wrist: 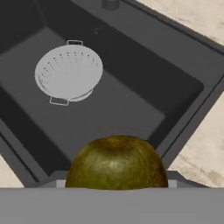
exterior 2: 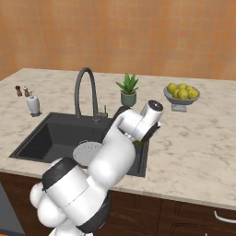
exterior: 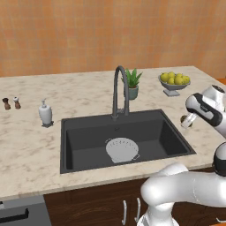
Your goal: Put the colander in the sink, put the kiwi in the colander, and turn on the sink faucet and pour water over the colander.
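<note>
**Kiwi riding at the sink's right rim, colander waiting below**

The white round perforated colander [exterior: 122, 149] is sitting on the floor of the large dark grey rectangular sink [exterior: 77, 137], slightly toward the front. The two-finger gripper [exterior: 188, 120] is hovering near the basin's right rim, carrying the small brownish-green oval kiwi [wrist: 116, 162], which is bulging up at the bottom of the hand view; judging by that, the jaws are clamping the fruit.

The risk is in the release point: in the hand view the colander is lying well apart from the kiwi, so letting go here would probably be dropping the fruit onto the bare basin floor, where it could roll. The tall dark grey gooseneck faucet [exterior: 120, 90] is arching over the basin's back edge, and a swing toward the colander could be brushing it.

The fingertips themselves are showing on either side of the kiwi, but the firmness of the grip is hard to judge. In the right base view the arm is covering the gripper.
</note>
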